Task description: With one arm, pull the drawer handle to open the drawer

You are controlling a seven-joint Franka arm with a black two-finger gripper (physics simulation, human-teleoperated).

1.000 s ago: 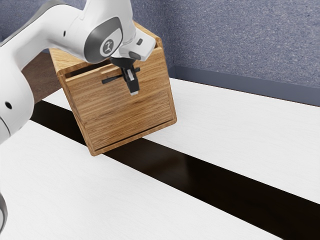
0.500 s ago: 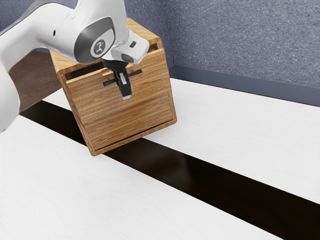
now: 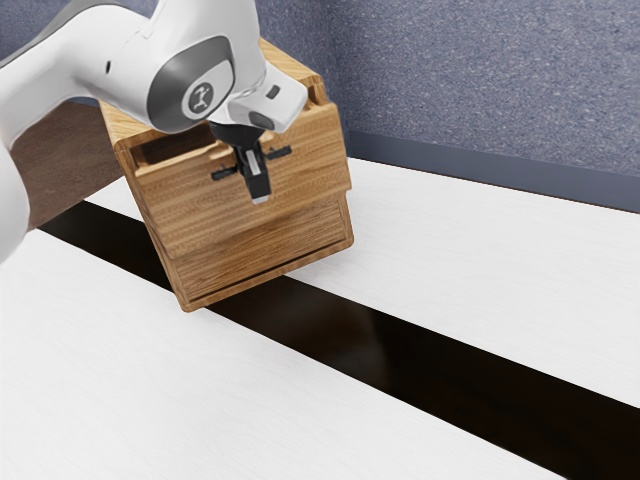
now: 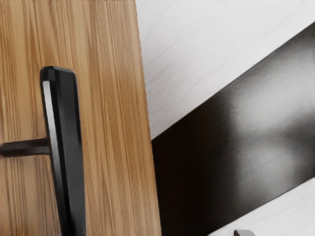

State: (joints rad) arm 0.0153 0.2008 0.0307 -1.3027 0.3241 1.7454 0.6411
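At the cabinet's front, the gripper is closed narrowly on the handle. The drawer juts farther from the cabinet than a moment ago, so opening looks underway.

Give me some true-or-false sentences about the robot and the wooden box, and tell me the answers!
1. The top drawer sticks out a little from the wooden box. True.
2. The drawer's handle is red. False: it is black.
3. The gripper is shut on the handle. True.
4. The wooden box stands on a green table. False: the table is white, with a black stripe across it.
5. The robot's arm is mostly white. True.
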